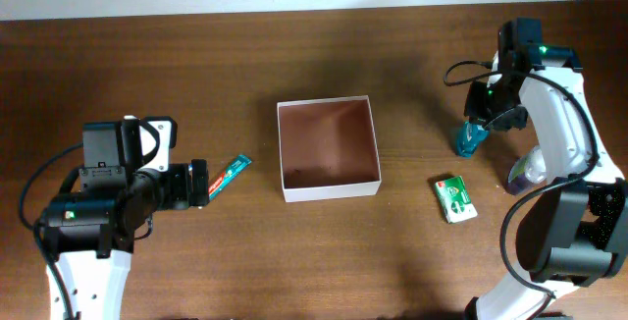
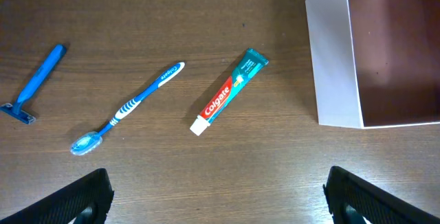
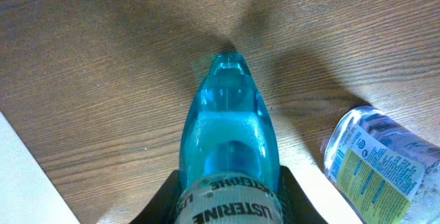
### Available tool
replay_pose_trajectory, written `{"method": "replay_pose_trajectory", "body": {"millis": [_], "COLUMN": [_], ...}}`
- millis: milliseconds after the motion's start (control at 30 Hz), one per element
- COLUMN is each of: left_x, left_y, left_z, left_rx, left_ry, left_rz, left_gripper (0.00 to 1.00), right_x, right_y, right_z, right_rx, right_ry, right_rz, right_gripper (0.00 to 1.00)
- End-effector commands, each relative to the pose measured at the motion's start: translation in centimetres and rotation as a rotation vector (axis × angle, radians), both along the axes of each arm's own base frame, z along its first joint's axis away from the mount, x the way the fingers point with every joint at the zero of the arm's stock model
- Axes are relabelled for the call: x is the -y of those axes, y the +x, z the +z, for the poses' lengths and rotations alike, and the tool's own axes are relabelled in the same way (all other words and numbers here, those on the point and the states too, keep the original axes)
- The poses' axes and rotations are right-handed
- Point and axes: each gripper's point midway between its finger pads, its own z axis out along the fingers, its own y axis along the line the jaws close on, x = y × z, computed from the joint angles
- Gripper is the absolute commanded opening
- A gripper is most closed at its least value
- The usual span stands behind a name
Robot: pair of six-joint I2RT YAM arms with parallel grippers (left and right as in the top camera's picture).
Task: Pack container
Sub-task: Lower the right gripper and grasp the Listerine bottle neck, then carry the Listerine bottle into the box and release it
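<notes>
Fingers (image 3: 159, 198) of the right gripper (image 3: 227, 176) pinch the mouthwash bottle (image 3: 227, 114) (Listerine), wrist pointing down. Left gripper (image 2: 216, 183) hovers near the toothpaste (image 2: 229, 91), fingers (image 2: 75, 200) spread.

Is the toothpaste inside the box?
No, the toothpaste lies flat on the table beside the box, outside its white wall.

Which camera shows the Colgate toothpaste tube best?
The left wrist view: the Colgate toothpaste tube lies whole and unobstructed, its label readable. The overhead view shows it small, with the label unreadable. The right wrist view does not show it.
</notes>
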Motion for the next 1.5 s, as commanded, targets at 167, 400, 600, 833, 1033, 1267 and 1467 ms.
{"method": "replay_pose_trajectory", "body": {"millis": [167,400,600,833,1033,1267,1467], "left_x": [0.2,0.2,0.2,0.2,0.2,0.2,0.2], "left_y": [0.3,0.3,0.3,0.3,0.3,0.3,0.3], "left_z": [0.7,0.7,0.7,0.7,0.7,0.7,0.7], "left_rx": [0.021,0.021,0.022,0.021,0.021,0.021,0.021], "left_ry": [-0.009,-0.009,-0.009,-0.009,-0.009,-0.009,-0.009], "left_rz": [-0.003,-0.003,-0.003,-0.003,-0.003,-0.003,-0.003], "left_gripper": [0.99,0.99,0.99,0.99,0.99,0.99,0.99], "right_x": [0.6,-1.6,-10.0,-20.1,-25.8,-30.3,-32.5], "right_y": [0.0,-1.3,-5.3,-8.9,-6.0,-1.8,-0.1], "right_z": [1.0,8.1,17.5,20.9,18.0,11.5,5.7], "right_rx": [0.025,0.192,0.424,0.520,0.433,0.272,0.183], "right_ry": [-0.028,-0.045,-0.003,0.091,0.115,0.132,0.126], "right_rz": [0.017,0.117,0.341,0.579,0.599,0.552,0.507], "right_gripper": [0.04,0.04,0.04,0.04,0.04,0.04,0.04]}}
